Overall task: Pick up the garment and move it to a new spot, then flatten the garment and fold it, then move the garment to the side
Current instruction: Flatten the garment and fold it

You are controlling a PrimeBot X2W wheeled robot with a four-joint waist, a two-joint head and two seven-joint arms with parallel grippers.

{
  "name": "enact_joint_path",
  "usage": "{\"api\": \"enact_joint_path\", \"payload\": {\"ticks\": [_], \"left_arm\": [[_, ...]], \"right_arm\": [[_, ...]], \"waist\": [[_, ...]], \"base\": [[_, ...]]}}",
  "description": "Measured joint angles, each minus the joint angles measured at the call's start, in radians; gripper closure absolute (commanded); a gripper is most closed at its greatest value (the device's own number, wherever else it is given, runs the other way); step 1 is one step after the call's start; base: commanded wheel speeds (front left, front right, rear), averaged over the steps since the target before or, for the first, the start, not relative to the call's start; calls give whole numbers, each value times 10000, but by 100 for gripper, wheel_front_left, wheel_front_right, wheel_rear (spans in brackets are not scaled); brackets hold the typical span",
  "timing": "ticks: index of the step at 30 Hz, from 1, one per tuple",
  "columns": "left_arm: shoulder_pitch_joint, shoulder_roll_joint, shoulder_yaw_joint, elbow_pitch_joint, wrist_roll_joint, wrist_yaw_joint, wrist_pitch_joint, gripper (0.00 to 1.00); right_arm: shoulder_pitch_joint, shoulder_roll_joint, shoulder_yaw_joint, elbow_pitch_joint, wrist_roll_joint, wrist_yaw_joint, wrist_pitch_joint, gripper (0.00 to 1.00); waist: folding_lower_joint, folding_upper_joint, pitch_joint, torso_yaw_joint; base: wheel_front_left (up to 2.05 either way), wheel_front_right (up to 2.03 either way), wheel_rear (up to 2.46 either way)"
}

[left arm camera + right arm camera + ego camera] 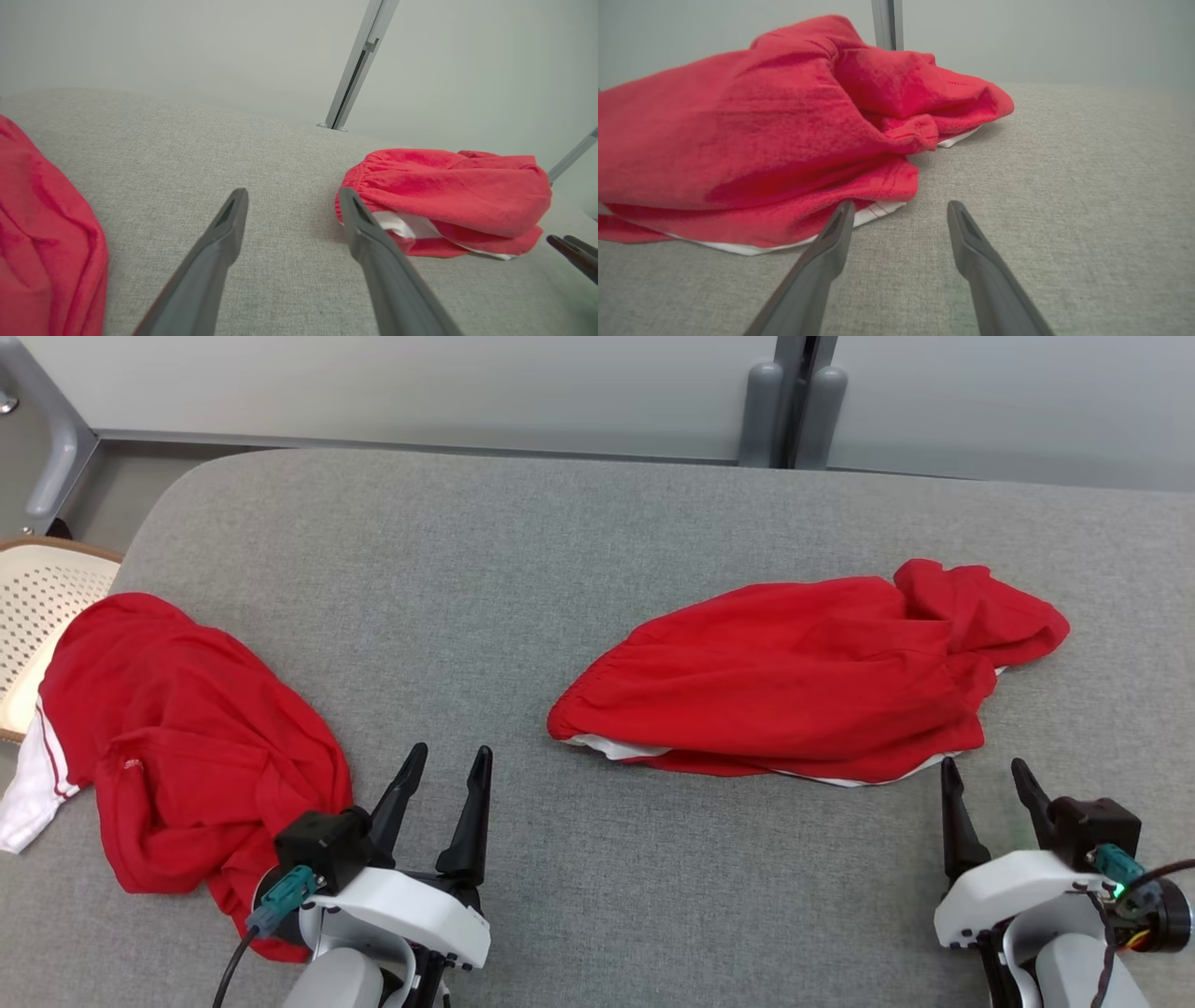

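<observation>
Red garment [794,672] lies bunched right of centre on the grey table [523,569], its near hem [868,770] just ahead of the right gripper [982,762]. It looks light and limp and will likely sag from one pinch. Best holds: gathered waistband [597,677] plus near hem; right gripper and left gripper [452,749] both empty, fingers spread.

bright even light, soft shadows, sharp
</observation>
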Motion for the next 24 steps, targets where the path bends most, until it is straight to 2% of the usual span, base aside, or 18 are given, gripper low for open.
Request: {"api": "enact_joint_path", "payload": {"ticks": [6,15,16,17,18,24], "left_arm": [[-146,0,-94,217,-190,98,0,0],[-315,-2,-150,257,-196,125,0,0],[-342,2,-167,268,-194,125,0,0],[-376,0,-188,282,-194,125,0,0],[-396,-2,-203,290,-194,125,0,0],[-396,0,-205,316,-184,127,0,0]], "right_arm": [[-692,-46,226,558,880,0,127,0],[-1326,-364,623,1064,1496,0,173,0],[-1385,-401,713,1124,1559,0,171,36],[-1430,-460,848,1164,1582,0,140,79],[-1482,-520,940,1193,1624,0,82,100],[-1468,-826,1430,1273,1783,0,-199,100]], "waist": [[0,0,268,126],[0,0,573,158],[1,0,596,158],[0,0,613,158],[0,0,619,159],[0,0,446,94]], "base": [[0,0,0],[0,0,0],[0,0,0],[0,0,0],[0,0,0],[0,0,0]]}}
